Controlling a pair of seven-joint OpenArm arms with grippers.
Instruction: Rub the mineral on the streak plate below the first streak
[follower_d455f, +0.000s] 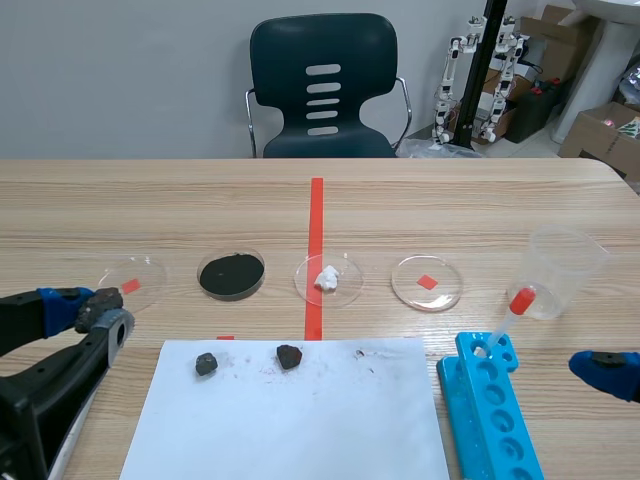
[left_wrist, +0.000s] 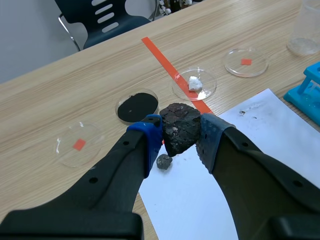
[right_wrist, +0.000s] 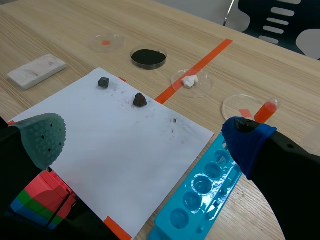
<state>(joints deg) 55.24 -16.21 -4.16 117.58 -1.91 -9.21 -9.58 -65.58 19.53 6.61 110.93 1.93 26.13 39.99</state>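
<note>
Blue tube rack (follower_d455f: 468, 350), red-bulb dropper (follower_d455f: 521, 299), clear cup (follower_d455f: 565, 270), black-powder dish (follower_d455f: 201, 272), paper sheet (follower_d455f: 300, 420), chair (follower_d455f: 320, 110).

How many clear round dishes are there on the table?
4, in one row beyond the paper: empty dish at the left, black powder dish, white lump dish on the tape line, second empty dish at the right. None seems hidden.

Dark, rough mineral (left_wrist: 180, 128) pinched in left hand (left_wrist: 181, 134); white rectangular streak plate (right_wrist: 36, 71) lies flat, apart.
</note>
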